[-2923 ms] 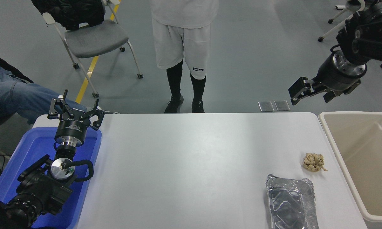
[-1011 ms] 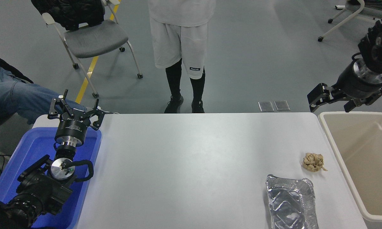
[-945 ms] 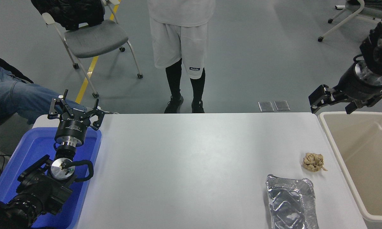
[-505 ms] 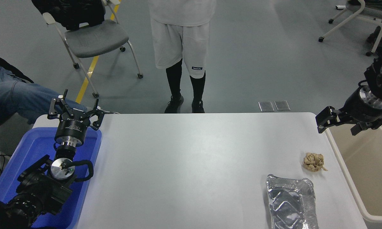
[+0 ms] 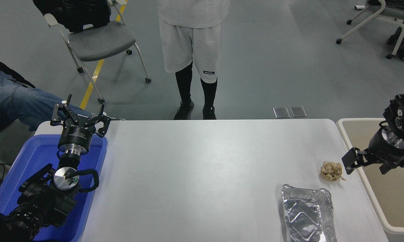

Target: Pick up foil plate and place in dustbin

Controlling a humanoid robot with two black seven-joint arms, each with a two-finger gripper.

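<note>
Silver foil plate (image 5: 308, 215) lies at the table's (image 5: 202, 161) near right corner, untouched. Just beyond it sits a tan paper wad (image 5: 331, 171). Right gripper (image 5: 366, 163) hangs open over the dustbin's (image 5: 360, 171) rim; left gripper (image 5: 79, 119) is parked open.

A grey floor (image 5: 272, 60) fills the room, crossed by a yellow line (image 5: 91, 84) at 11 o'clock. A grey chair (image 5: 97, 40) stands beside it; another chair (image 5: 373, 16) sits at 1 o'clock.
</note>
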